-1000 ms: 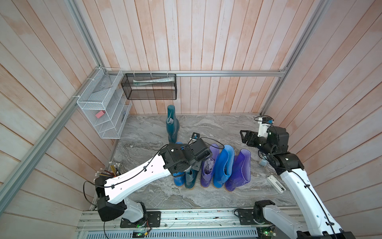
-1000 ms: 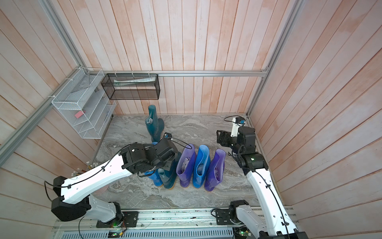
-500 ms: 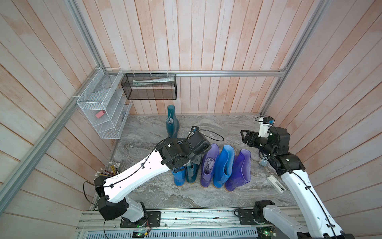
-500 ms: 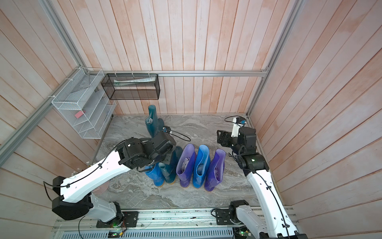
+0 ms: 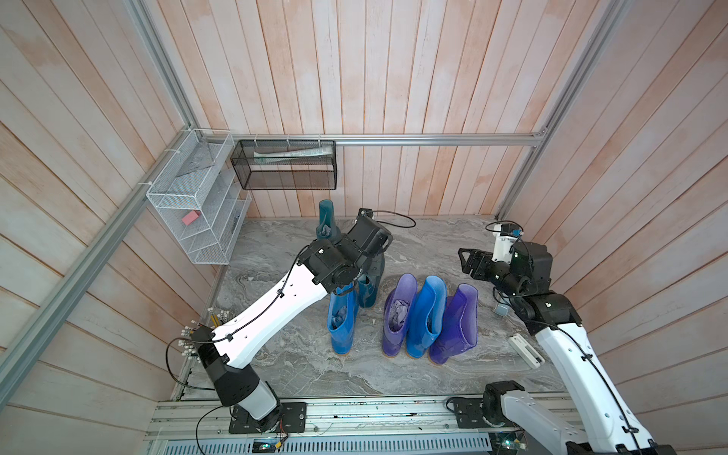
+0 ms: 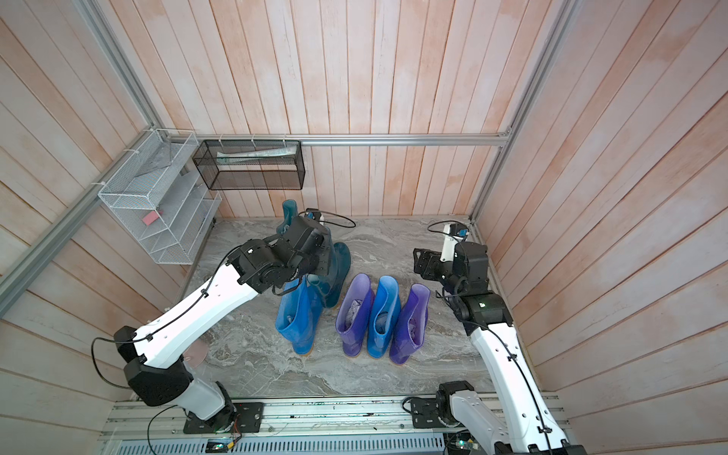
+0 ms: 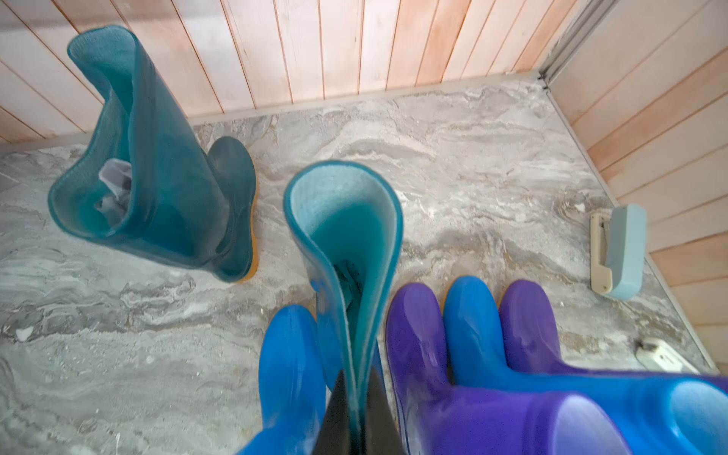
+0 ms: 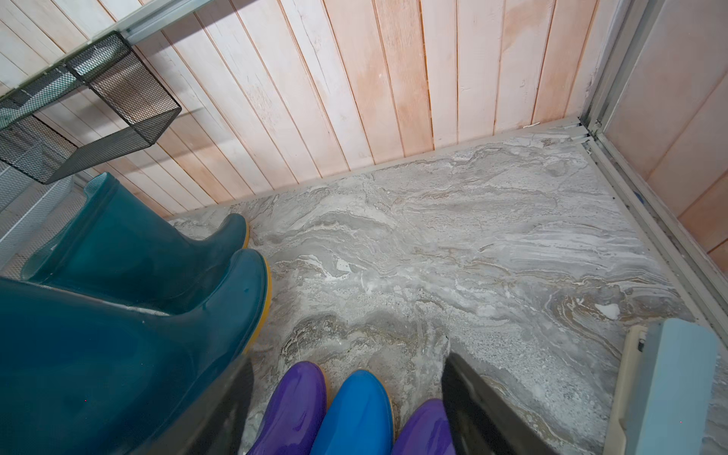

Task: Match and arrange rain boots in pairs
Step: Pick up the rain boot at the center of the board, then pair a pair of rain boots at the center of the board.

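Starting at the front edge of the tabletop [image 5: 315, 370], four rain boots stand upright with toes toward the back edge. A lone blue boot [image 5: 340, 323] stands left of centre. Across a gap is a tight row of left purple boot [image 5: 398, 315], middle blue boot [image 5: 425, 311] and right purple boot [image 5: 457, 321], pressed flank to flank. By colour, none of these is paired yet, since the middle blue boot splits the two purple ones and its own mate stands apart across the gap. Just behind the lone blue boot, the left pincer [image 7: 356, 394] is pinched thin on the top rim of the held teal boot [image 7: 346, 220], whose shaft is squeezed narrow between the jaws. Whether its sole is clear of the tabletop I cannot tell. About level with it, toward the right edge, the right pincer [image 5: 465, 263] hangs with jaws spread wide and nothing between them, its wrist view looking down on the toes of the row. Farthest off, close to the back edge, the far teal boot [image 5: 326, 220] stands upright with grey paper in its shaft, near the held one but not touching. The teal pair looks like the step in hand, needing only a set-down beside its mate. After that, the middle blue boot has to come out, the purples close up, and the blues meet.
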### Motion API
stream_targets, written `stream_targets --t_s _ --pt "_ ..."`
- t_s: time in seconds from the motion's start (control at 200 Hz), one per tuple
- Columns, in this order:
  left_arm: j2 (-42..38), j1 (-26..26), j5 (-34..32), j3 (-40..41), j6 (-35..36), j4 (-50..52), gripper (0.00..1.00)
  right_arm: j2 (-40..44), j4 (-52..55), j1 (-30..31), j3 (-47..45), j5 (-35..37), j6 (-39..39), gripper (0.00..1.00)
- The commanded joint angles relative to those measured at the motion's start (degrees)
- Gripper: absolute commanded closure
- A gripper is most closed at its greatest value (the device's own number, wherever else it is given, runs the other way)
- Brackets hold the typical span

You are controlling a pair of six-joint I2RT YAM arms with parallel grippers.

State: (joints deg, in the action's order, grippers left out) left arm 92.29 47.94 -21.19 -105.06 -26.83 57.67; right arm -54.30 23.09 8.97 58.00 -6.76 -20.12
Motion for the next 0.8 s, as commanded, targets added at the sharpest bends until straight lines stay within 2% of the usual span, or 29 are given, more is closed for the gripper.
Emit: stream_targets --t_s 0.0,0.335,0.475,0.795 --pt "0.11 -2.93 1.36 -3.68 2.98 -11.68 1.00 0.47 1.32 0.26 0.45 -0.57 0.10 0.23" --pt "4.93 -10.36 5.27 -4.73 6.41 -22.70 1.00 1.95 1.78 0.27 -0.81 -0.51 0.57 0.23" --pt "7.38 -11.97 6.09 -4.86 9.23 -26.68 1.00 1.93 1.87 0.27 -1.00 -0.59 0.95 0.23" --pt "10.80 -17.28 7.93 -4.98 10.37 -29.62 1.00 2.14 2.02 0.26 -2.10 -0.73 1.01 0.23"
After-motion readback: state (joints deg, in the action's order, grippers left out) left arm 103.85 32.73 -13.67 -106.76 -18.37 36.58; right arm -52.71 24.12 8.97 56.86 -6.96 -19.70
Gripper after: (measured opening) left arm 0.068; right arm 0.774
